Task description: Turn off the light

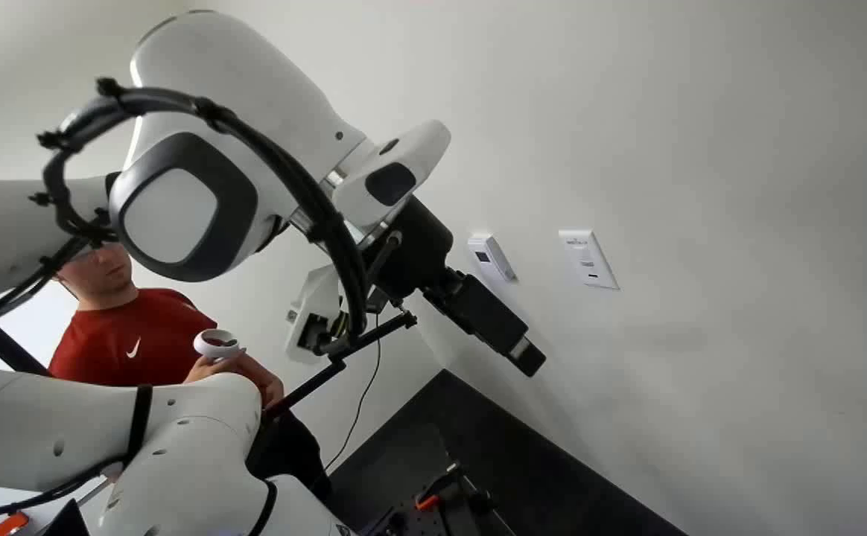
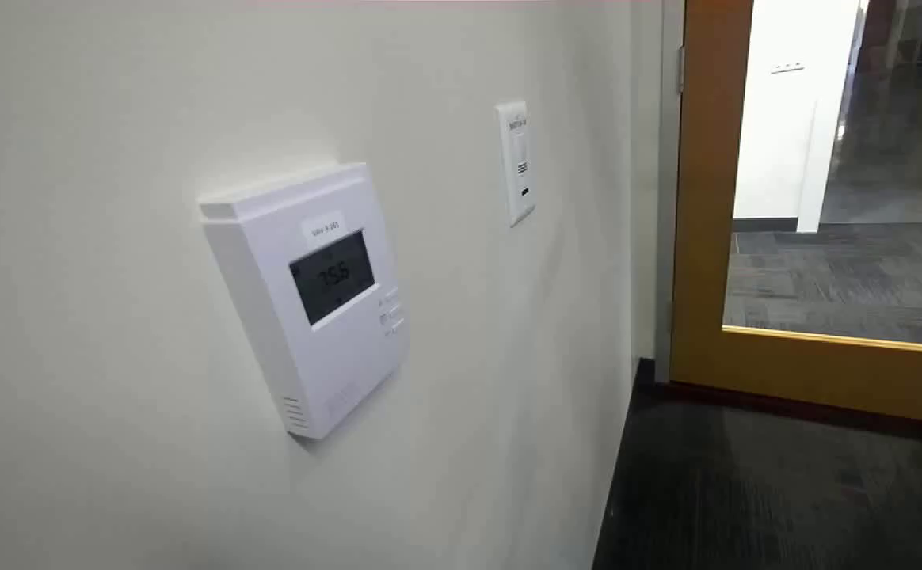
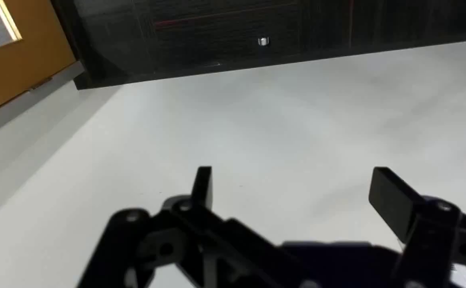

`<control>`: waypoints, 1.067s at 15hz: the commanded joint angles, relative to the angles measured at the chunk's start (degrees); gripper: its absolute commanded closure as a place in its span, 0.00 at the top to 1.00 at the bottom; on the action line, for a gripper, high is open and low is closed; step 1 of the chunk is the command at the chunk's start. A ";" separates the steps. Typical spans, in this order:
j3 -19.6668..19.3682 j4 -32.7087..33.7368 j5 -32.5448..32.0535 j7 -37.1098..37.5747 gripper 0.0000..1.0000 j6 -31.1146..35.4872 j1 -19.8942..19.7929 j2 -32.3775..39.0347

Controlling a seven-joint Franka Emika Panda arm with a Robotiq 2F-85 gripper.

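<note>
Black against the pale wall (image 1: 739,186), the gripper (image 3: 291,186) has its fingers (image 3: 389,196) spread with nothing between them in the wrist view; in an exterior view it slants down and rightward. To its right and higher there, apart from it, the switch plate (image 1: 588,259) sits on the wall, presumably the task's control; the coming move likely needs a rise and a shift rightward, though the gap to the wall is hard to judge. The plate is white and oblong, its long axis running up and down, with lettering above small dark marks.
</note>
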 commanded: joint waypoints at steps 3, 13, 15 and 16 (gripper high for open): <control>0.56 0.10 0.51 -0.36 1.00 -0.12 -0.56 0.10; 0.56 0.10 0.51 -0.36 1.00 -0.12 -0.56 0.10; 0.56 0.10 0.51 -0.36 1.00 -0.12 -0.56 0.10; 1.12 -0.84 0.21 -0.24 1.00 0.63 -0.44 -0.69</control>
